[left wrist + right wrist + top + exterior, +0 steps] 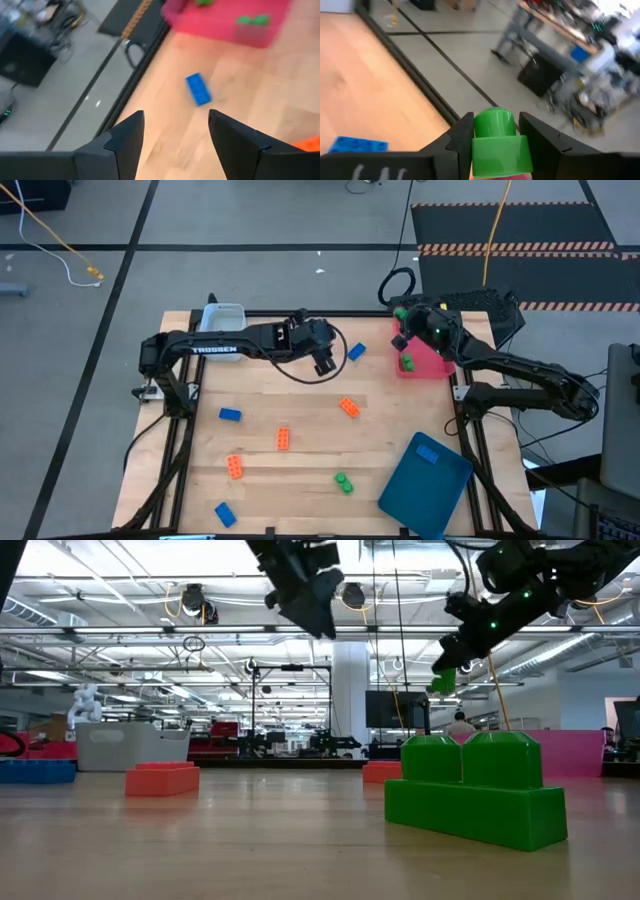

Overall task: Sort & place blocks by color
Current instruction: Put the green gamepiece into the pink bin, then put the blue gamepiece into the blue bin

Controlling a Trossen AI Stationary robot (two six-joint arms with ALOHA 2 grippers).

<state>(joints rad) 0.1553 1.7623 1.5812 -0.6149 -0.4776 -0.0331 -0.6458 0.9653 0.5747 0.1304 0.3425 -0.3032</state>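
Lying flat on the table just beside the pink tray (428, 366), the blue block (356, 351) looks light, rigid and smooth-sided, best pinched across its short width; its long axis slants toward the tray's far left corner. The left gripper (322, 361) hovers close by it, fingers partly open and empty. Over the tray, the right gripper (494, 145) clamps a green block (496, 140) upright, studs outward.
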